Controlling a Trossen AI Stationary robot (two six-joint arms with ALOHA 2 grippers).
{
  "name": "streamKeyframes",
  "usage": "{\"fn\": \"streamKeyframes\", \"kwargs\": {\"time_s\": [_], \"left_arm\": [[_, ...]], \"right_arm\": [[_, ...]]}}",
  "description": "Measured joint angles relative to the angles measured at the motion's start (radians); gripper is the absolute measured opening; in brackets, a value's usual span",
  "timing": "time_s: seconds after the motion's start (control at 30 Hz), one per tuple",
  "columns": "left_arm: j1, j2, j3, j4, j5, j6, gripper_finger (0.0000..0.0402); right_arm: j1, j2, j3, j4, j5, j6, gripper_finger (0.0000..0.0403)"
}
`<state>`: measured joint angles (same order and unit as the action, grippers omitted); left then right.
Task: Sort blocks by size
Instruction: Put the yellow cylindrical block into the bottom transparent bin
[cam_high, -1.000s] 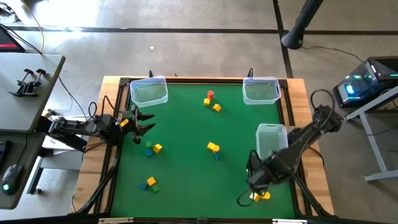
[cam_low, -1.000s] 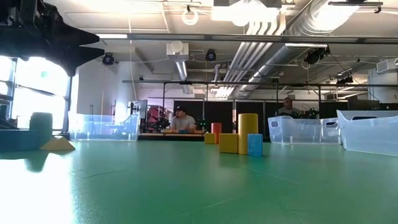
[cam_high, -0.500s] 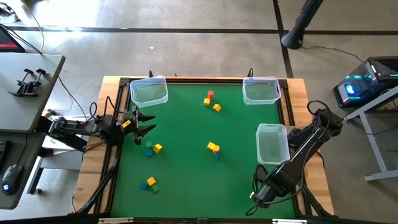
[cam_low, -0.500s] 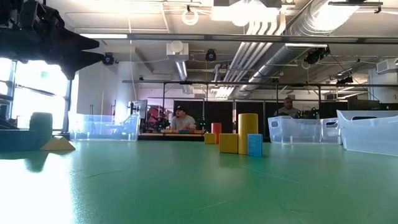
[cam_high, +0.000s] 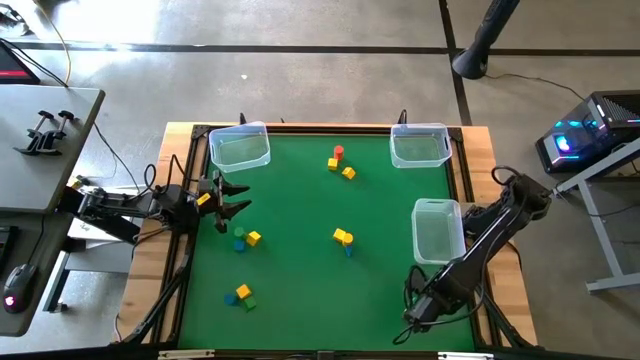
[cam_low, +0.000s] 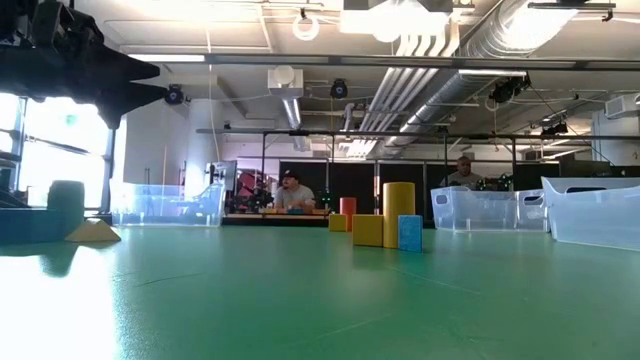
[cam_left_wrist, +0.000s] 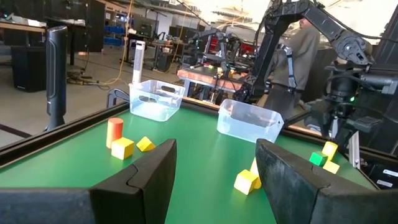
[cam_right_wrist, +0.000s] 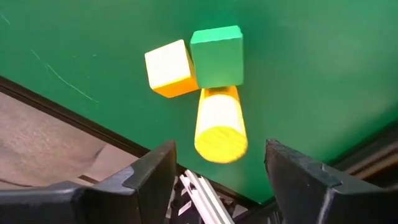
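Note:
By the table's near right corner, a yellow cube (cam_right_wrist: 169, 68), a green cube (cam_right_wrist: 216, 56) and a yellow cylinder (cam_right_wrist: 219, 124) lie together on the green mat. My right gripper (cam_right_wrist: 217, 152) hangs open just above them, pointing steeply down, with a finger on either side of the cylinder's end and touching nothing. In the high view my right gripper (cam_high: 416, 314) hides these blocks. My left gripper (cam_high: 226, 198) waits open and level at the table's left side. More blocks lie in small groups: (cam_high: 340, 160), (cam_high: 343, 238), (cam_high: 246, 237), (cam_high: 242, 295).
Three clear bins stand on the mat: far left (cam_high: 240, 147), far right (cam_high: 420, 147), and along the right edge (cam_high: 437, 228) just beyond my right arm. The table's dark near rim (cam_right_wrist: 74, 115) runs close to the three blocks. People sit in the room beyond the table (cam_low: 290, 195).
My right gripper has sunk and moved toward the table's near right corner, rolling about its own axis. It now covers the yellow blocks that showed beside it in the high view a second ago. No blocks have moved.

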<state>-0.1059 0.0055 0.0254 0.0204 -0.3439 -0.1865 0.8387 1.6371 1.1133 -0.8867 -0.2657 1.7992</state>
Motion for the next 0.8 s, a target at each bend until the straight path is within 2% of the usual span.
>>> {"fn": "streamKeyframes", "kwargs": {"time_s": [0.37, 0.6, 0.73, 0.8], "left_arm": [[0.0, 0.0, 0.0, 0.0, 0.0, -0.005, 0.0207], [0.0, 0.0, 0.0, 0.0, 0.001, -0.013, 0.0207], [0.0, 0.0, 0.0, -0.001, 0.001, -0.013, 0.0207], [0.0, 0.0, 0.0, -0.001, 0.001, -0.013, 0.0207]], "right_arm": [[0.0, 0.0, -0.082, 0.071, -0.005, 0.0, 0.0225], [0.0, 0.0, -0.082, 0.069, -0.013, -0.005, 0.017], [0.0, 0.0, -0.082, 0.068, -0.054, -0.011, 0.0131], [0.0, 0.0, -0.082, 0.068, -0.067, -0.012, 0.0124]]}}
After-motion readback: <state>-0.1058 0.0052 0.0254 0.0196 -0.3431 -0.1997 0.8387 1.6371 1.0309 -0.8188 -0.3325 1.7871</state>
